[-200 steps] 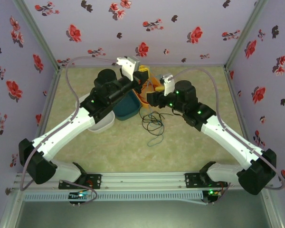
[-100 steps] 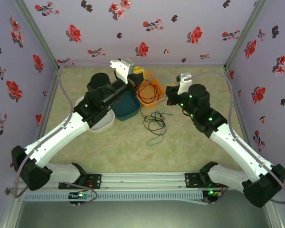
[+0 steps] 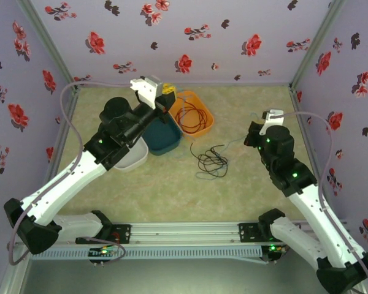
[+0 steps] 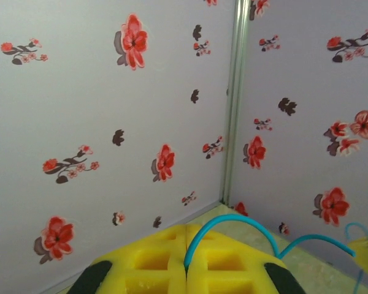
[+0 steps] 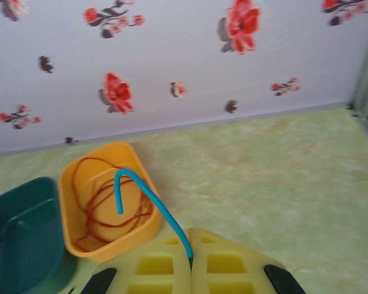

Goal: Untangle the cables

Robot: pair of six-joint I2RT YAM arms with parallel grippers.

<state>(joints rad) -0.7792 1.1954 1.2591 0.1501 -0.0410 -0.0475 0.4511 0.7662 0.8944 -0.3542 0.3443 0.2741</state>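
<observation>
Two pincers, both shut tight. Your L gripper (image 4: 185, 260) has its yellow fingers pressed together, w/ a thin blue cable (image 4: 233, 217) pinched in the seam. That cable arcs up and runs off to the right, floral-print wall (image 4: 110, 92) behind it. Your R gripper (image 5: 191, 254) has its fingers together the same way, also nipping blue cable at the seam. The free end there rises left and hooks down over the orange plastic bin (image 5: 98, 150). From the top view you can't tell if it's one strand spanning both grippers; it's too faint.

Thin red-orange cable (image 3: 193, 115) lies coiled inside the orange bin. Thin black cable (image 3: 211, 162) sits in a loose tangle on the green mottled tabletop (image 3: 172, 190), between the arms, near the bins and apart from both grippers.

Teal plastic bin (image 3: 162, 138) is just beside the orange one, on its left. White plastic tub (image 3: 132, 160) sits next to the teal bin, partly under your L arm. R gripper is well right of the black tangle.
</observation>
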